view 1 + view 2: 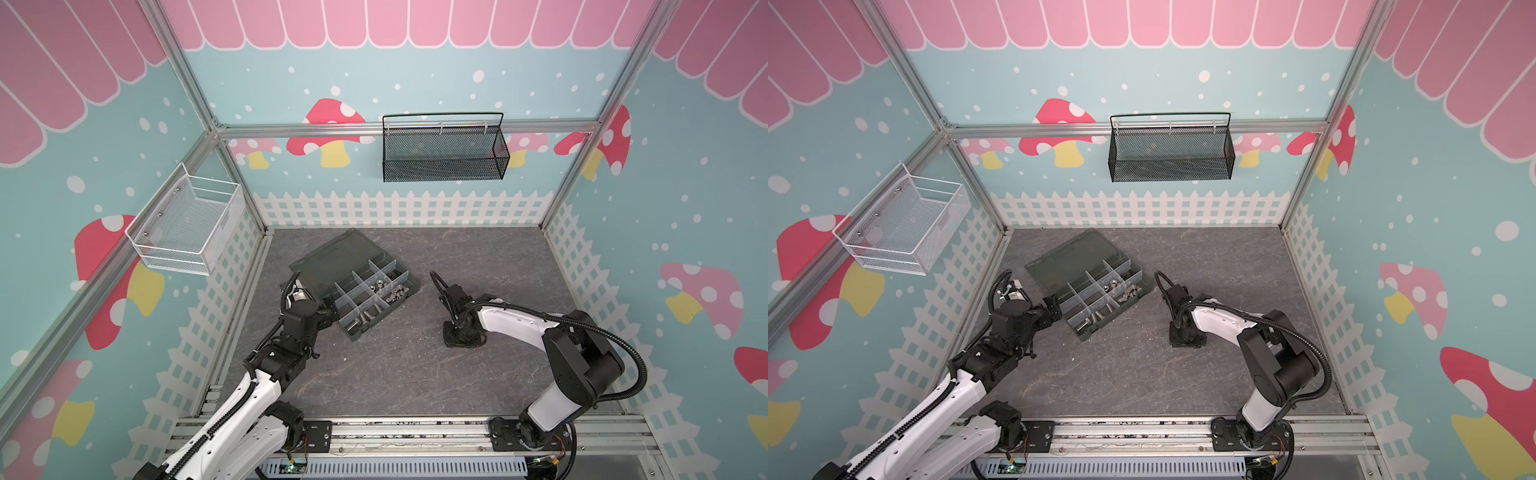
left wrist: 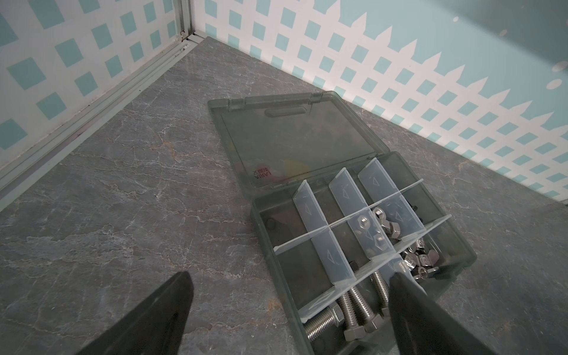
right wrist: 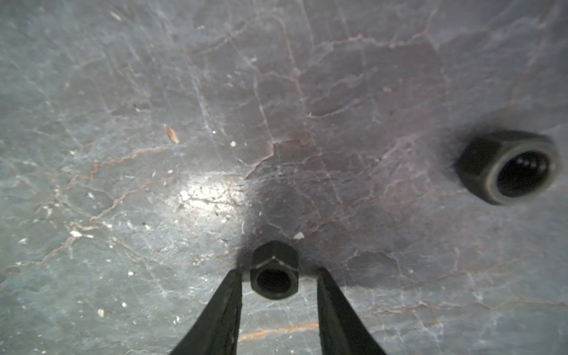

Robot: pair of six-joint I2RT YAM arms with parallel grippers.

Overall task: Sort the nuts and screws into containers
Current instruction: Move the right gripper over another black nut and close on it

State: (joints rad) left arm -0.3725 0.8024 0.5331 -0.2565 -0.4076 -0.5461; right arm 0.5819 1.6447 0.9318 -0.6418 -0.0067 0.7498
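While the fingers (image 3: 227, 302) of the right gripper (image 3: 278, 272) are straddling a black nut (image 3: 274, 261) narrowly, not yet pinching, it is lying near the table's (image 3: 153, 123) middle; an uneven squeeze risks flicking it away. The left gripper (image 2: 290, 276) is gaping wide at the box's (image 2: 261, 221) edge.

**Organiser box open on worktop; fingers spread**

An organiser box (image 2: 261, 221) is observed on the grey worktop (image 2: 123, 199), with its lid (image 2: 295, 141) laid back flat. Silver screws (image 2: 353, 307) are held in the row along one long side. Winged nuts (image 2: 422, 259) are held in that row's corner compartment, and hex nuts (image 2: 381, 226) in the middle row. The fingers (image 2: 166, 313) of the left gripper (image 2: 290, 279) are spread wide, one over the worktop, the other across the box.
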